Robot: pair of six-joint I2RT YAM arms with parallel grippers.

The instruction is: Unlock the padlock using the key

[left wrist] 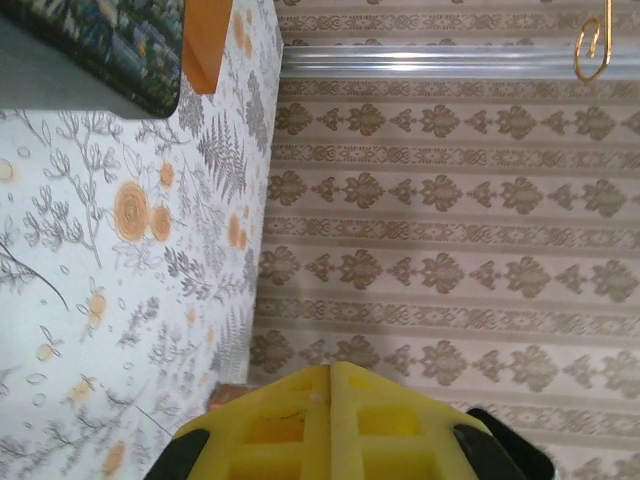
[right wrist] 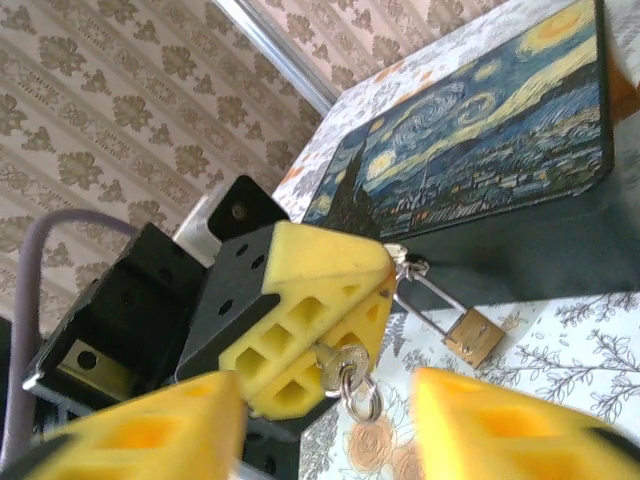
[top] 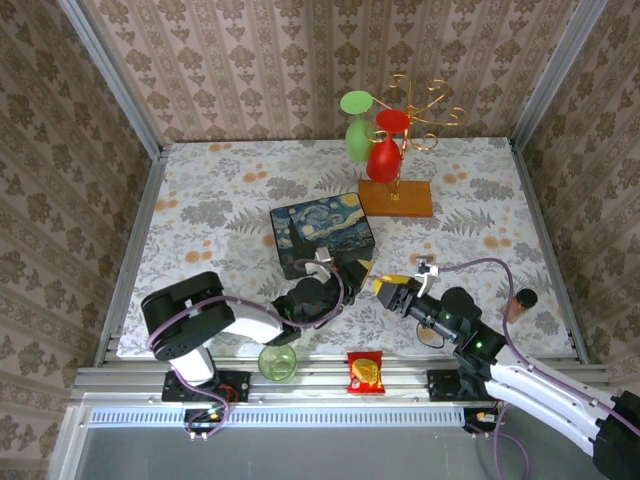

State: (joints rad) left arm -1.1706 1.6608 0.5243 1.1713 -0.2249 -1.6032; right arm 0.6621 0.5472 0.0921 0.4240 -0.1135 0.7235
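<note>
Enclosure: three walls [top: 300,60] carry beige wallpaper with a repeating damask motif set in vertical striped bands. Bare aluminium posts [top: 111,70] stand at the left and right rear corners.

Work surface: a table [top: 210,190] covered with a white cloth printed with grey foliage and orange flowers. An aluminium rail [top: 320,383] runs along its near edge.

Lighting: even and diffuse. Shadows on the cloth are faint.

No writing is legible anywhere; the print on the red snack packet [top: 365,372] is too small to read.
</note>
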